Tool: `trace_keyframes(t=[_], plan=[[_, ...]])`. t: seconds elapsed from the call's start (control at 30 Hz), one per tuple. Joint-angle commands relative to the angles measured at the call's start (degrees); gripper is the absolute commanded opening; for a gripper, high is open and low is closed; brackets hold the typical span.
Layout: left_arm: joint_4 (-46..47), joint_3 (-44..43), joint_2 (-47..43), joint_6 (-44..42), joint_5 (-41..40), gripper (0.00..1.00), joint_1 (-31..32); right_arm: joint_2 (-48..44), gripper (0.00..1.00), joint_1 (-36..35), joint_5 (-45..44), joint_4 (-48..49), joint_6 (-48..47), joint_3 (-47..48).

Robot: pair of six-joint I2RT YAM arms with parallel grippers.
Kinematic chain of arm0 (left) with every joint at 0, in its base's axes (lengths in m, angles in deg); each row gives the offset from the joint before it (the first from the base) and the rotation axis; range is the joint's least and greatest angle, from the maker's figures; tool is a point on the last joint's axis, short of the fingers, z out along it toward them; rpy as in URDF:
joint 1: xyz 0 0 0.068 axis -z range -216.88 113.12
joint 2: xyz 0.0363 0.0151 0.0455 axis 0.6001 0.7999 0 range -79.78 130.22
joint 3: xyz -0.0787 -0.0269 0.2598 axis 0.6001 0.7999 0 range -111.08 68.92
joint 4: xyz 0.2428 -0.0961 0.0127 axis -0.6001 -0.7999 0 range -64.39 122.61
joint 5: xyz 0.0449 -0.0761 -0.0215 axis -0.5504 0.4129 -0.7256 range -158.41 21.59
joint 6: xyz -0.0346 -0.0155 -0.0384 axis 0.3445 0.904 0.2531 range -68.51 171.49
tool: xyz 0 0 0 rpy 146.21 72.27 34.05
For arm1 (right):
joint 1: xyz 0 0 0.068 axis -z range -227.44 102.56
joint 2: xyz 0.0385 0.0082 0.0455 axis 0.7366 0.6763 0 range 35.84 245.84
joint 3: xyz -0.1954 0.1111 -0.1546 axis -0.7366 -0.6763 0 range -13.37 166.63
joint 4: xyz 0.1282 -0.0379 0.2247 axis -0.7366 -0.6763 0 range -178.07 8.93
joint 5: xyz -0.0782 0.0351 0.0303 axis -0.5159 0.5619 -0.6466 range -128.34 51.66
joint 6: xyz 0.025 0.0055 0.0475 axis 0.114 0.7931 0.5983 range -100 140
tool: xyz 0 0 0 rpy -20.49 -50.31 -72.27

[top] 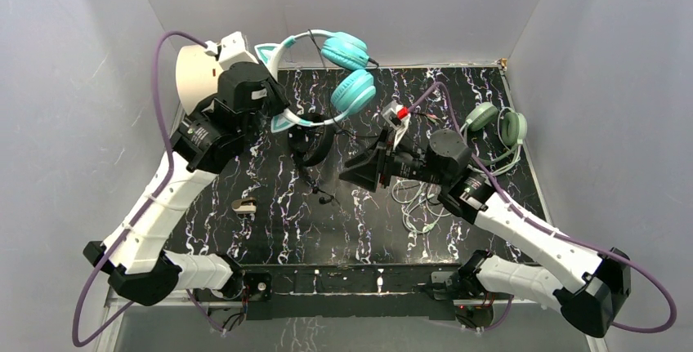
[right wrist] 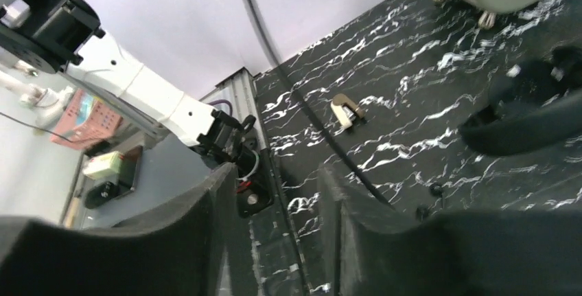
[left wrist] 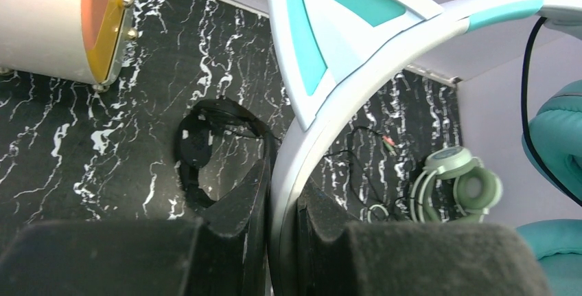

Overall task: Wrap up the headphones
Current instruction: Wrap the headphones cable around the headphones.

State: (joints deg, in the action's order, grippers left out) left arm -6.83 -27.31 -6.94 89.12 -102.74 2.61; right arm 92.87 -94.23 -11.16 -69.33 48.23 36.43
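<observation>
My left gripper [top: 274, 107] is shut on the white cat-ear band [left wrist: 357, 69] of the teal headphones [top: 353, 91] and holds them up over the back of the table. In the left wrist view both pads [left wrist: 240, 207] press the band. The black headphones [top: 315, 141] lie on the table below them, and the pale sage-green headphones [top: 498, 123] lie at the right with their light cable [top: 417, 201] loose in front. My right gripper [top: 359, 171] hovers mid-table, open with nothing between its fingers [right wrist: 206, 220]. A black cable [right wrist: 302, 107] runs slantwise past the outer side of one finger.
A white drum with an orange face [top: 196, 74] stands at the back left corner. A small tan clip [top: 244, 205] lies on the black marbled table [top: 343, 229] at the front left. Grey walls close in the left, back and right sides.
</observation>
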Motion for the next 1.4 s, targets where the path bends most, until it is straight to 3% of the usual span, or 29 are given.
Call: trace_keyframes(t=[0.0,0.1,0.13,0.27,0.4,0.6,0.73,1.03,1.27,1.37], plan=[[3.82,-4.95,-2.20,3.85,2.22,0.00,-0.34,-3.86,0.67,-0.41,-4.56,1.32,-2.48,-2.37],[2.06,-7.32,-1.68,3.88,2.80,0.00,-0.33,-6.75,0.95,-0.16,-10.98,-3.99,-6.93,-4.02],[1.62,-8.02,-1.57,3.86,3.16,0.00,-0.31,-7.51,0.98,0.10,-11.20,-5.20,-9.13,-4.38],[-0.42,-10.83,-1.00,4.23,4.31,0.00,-0.34,-8.44,0.99,3.19,-7.11,-7.20,-15.20,-4.96],[-1.54,-13.38,-0.40,4.82,4.62,0.00,-0.36,-3.46,0.99,5.62,5.74,1.36,-14.62,-7.26],[-2.55,-19.24,2.05,5.34,5.18,0.00,-0.32,1.98,0.98,5.55,9.33,20.32,-18.00,-14.18],[-2.26,-20.99,3.18,6.03,7.13,0.00,-0.29,6.63,0.99,5.55,11.66,27.15,-21.53,-14.55],[0.45,-18.66,1.79,6.70,7.25,0.00,-0.29,15.83,0.99,4.37,13.51,47.65,-10.00,-16.59],[2.25,-18.38,2.04,7.06,6.44,0.00,-0.35,22.76,0.81,1.10,12.43,52.85,-5.45,-13.38],[3.01,-18.52,1.88,6.49,5.29,0.00,-0.30,22.44,0.53,1.08,9.76,51.57,-4.50,-14.05]])
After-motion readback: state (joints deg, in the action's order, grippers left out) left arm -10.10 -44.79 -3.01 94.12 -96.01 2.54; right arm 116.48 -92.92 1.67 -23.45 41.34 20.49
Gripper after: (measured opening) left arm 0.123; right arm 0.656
